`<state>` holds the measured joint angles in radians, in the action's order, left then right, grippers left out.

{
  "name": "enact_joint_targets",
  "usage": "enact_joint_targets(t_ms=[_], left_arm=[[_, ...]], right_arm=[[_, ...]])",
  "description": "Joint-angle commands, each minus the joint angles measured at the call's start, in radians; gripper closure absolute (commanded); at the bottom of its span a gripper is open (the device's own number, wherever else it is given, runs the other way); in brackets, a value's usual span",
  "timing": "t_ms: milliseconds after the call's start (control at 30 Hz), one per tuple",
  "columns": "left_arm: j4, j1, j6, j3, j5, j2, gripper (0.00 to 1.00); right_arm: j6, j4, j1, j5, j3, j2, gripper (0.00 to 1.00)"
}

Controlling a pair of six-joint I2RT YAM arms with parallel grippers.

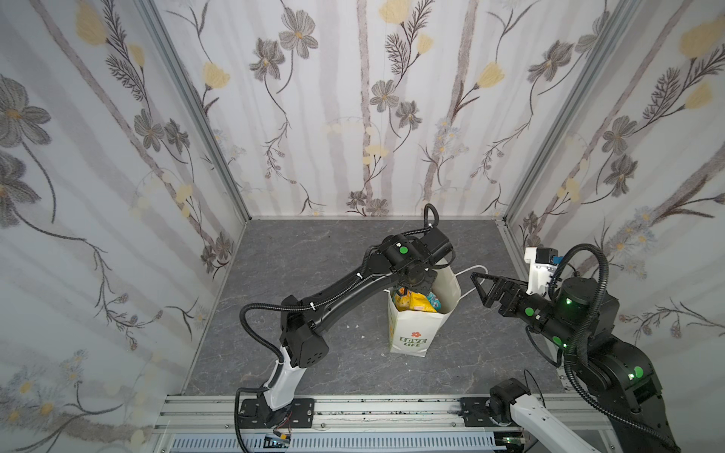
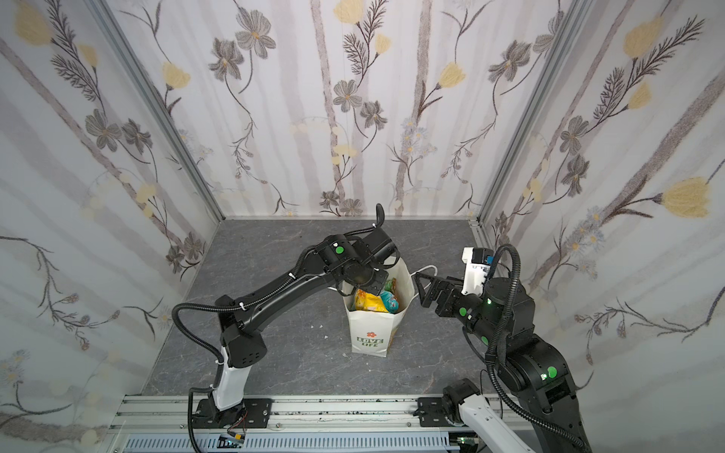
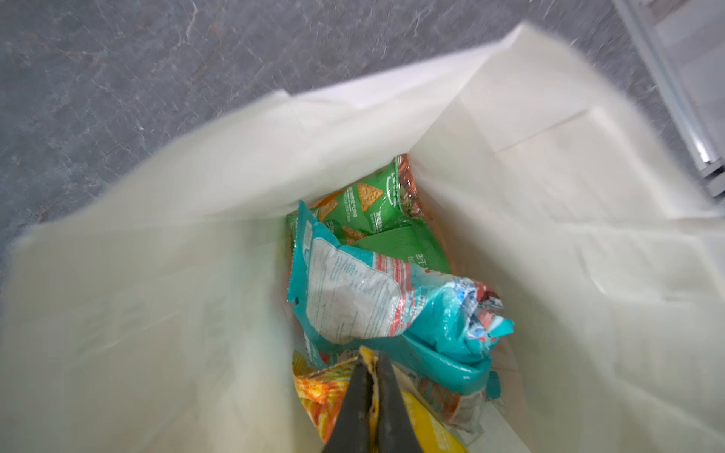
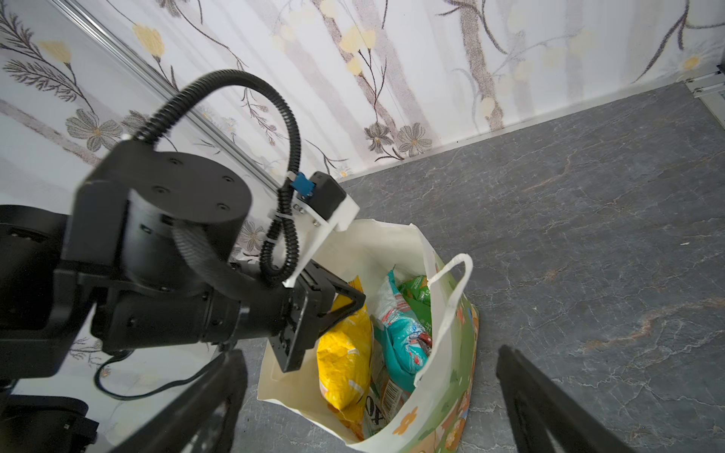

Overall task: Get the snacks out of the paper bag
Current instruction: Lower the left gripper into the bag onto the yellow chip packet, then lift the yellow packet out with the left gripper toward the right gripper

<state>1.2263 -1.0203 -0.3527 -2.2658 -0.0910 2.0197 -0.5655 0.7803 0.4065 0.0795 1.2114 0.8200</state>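
The white paper bag (image 1: 408, 333) (image 2: 368, 329) stands upright mid-table with its mouth open. Inside lie the snacks: a yellow-orange pouch (image 3: 427, 427) (image 4: 345, 353), a teal packet (image 3: 392, 306) (image 4: 408, 341) and a green packet (image 3: 368, 204) (image 4: 416, 286). My left gripper (image 3: 370, 362) (image 1: 412, 288) reaches down into the bag's mouth, shut on the yellow pouch's top edge. My right gripper (image 4: 370, 351) (image 1: 476, 288) is open just right of the bag, beside its cord handle (image 4: 455, 274), holding nothing. Snacks lower in the bag are hidden.
The bag stands on a grey marbled tabletop (image 1: 314, 255) enclosed by floral-papered walls on three sides. An aluminium rail (image 1: 353, 408) carrying both arm bases runs along the front edge. A few white specks (image 1: 357, 325) lie left of the bag.
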Motion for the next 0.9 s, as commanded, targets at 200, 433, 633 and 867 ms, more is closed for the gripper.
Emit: enact_joint_targets(t_ms=[200,433,633,867], left_arm=[[-0.129,0.043,0.057,-0.035,0.056,-0.156,1.00],[-0.420,0.072,0.082,0.085,0.181,-0.317,1.00],[-0.762,0.093,0.068,0.277,0.313,-0.482,1.00],[-1.107,0.153,-0.046,0.462,0.436,-0.603,1.00]], right_arm=[[-0.044,-0.201,0.002,0.044,0.006,0.004,0.02],[-0.098,-0.387,0.001,0.181,-0.010,0.035,0.02],[-0.186,-0.616,0.002,0.361,-0.082,0.078,0.01],[-0.366,-0.914,0.006,0.549,-0.177,0.130,0.00]])
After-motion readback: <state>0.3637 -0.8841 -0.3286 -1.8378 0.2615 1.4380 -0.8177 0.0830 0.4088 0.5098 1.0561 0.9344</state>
